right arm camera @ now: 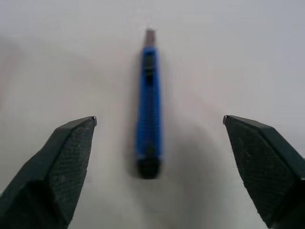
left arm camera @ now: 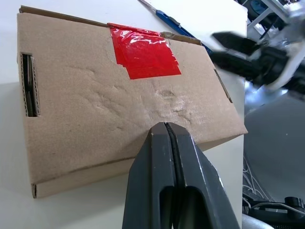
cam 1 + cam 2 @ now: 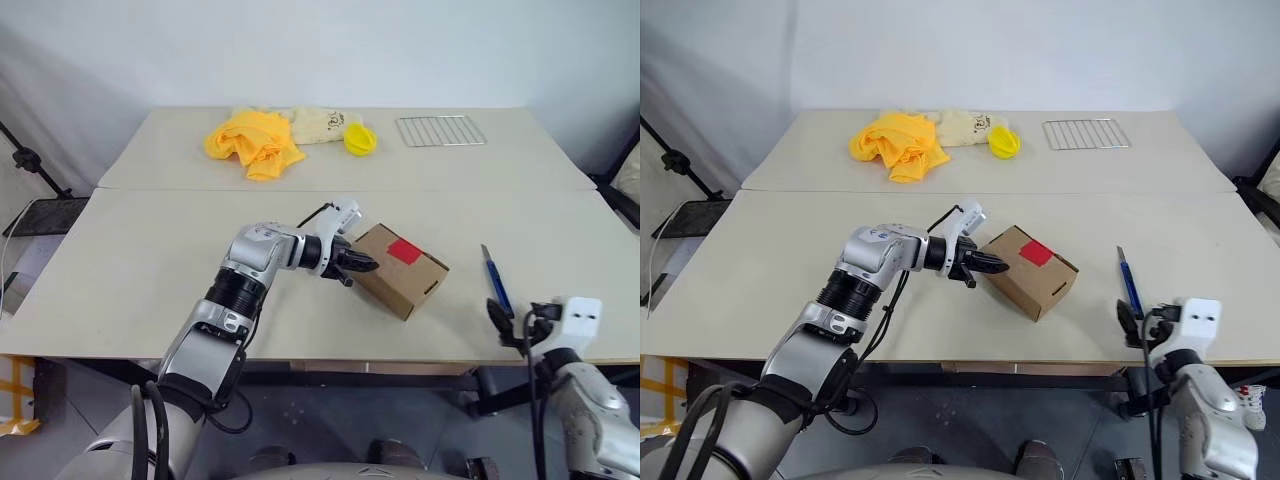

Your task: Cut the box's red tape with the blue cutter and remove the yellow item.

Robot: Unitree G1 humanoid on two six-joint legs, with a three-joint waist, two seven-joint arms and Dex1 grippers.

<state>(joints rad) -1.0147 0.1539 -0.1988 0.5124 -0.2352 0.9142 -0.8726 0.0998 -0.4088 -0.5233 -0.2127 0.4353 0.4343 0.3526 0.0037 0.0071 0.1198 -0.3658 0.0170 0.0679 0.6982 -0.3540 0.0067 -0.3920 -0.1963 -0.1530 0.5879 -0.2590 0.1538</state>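
- Box [image 3: 400,270] lies on the table [image 3: 150,260], near the front edge, about mid-width, turned at an angle to that edge.
- Red tape [image 3: 404,251] sits on the box's top face, running over its far top edge; looks uncut in the left wrist view.
- Slot cutouts show at the ends of the box's top face.
- Left gripper [image 3: 362,264] has its fingers pressed together, nothing between them; tips rest against the box's left side, at the top face near the edge.
- Blue cutter [image 3: 497,283] lies flat on the table toward the front right corner, well apart from the box, blade tip pointing to the far edge.
- Right gripper [image 1: 159,121] is spread wide and holds nothing; it sits at the front edge just behind the cutter's butt end, fingers either side of the cutter's line, not touching it.
- Yellow cloth [image 3: 252,143], pale cloth [image 3: 318,124] and a yellow round item [image 3: 360,139] lie along the far edge.
- Wire rack [image 3: 441,130] is near the far right corner.
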